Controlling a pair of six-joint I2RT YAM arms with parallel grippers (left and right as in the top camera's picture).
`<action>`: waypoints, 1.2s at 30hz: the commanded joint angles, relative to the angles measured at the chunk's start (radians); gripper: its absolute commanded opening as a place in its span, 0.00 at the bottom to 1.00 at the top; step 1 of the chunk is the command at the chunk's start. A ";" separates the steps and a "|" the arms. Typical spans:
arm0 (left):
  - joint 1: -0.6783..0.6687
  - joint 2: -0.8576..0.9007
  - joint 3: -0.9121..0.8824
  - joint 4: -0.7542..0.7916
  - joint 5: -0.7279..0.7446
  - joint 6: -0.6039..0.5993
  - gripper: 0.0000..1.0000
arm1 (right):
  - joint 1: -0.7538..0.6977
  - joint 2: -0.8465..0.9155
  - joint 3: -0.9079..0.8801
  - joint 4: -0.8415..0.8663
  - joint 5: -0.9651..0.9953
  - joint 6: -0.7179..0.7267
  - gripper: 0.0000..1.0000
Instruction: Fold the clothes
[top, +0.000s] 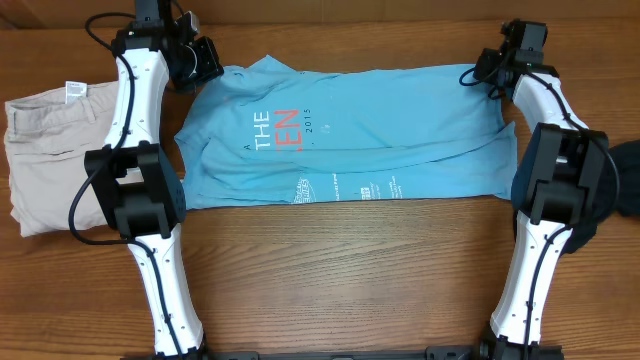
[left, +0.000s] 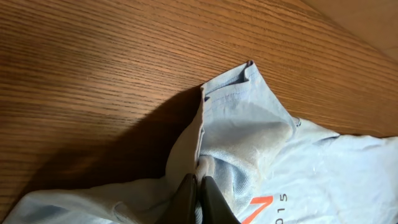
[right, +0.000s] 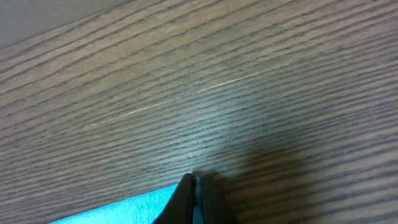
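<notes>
A light blue T-shirt (top: 350, 140) with white and orange print lies spread across the middle of the wooden table. My left gripper (top: 207, 68) is at the shirt's far left corner, shut on a pinch of its fabric; in the left wrist view the jaws (left: 200, 182) grip a raised fold of the shirt (left: 249, 130). My right gripper (top: 478, 72) is at the shirt's far right corner, shut on its edge; the right wrist view shows the jaws (right: 198, 182) closed on blue cloth (right: 130, 208).
Folded beige trousers (top: 50, 150) lie at the left edge of the table. A dark object (top: 625, 175) sits at the right edge. Bare wood runs along the front of the table (top: 350, 280) between the arm bases.
</notes>
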 joint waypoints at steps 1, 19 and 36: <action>0.000 -0.038 0.024 0.006 0.000 0.038 0.04 | 0.001 -0.012 0.021 -0.055 0.000 0.002 0.04; 0.024 -0.112 0.025 -0.139 0.031 0.039 0.04 | -0.074 -0.236 0.047 -0.361 0.062 0.001 0.04; 0.066 -0.126 0.024 -0.476 -0.126 0.089 0.04 | -0.100 -0.341 0.048 -0.832 0.080 0.001 0.04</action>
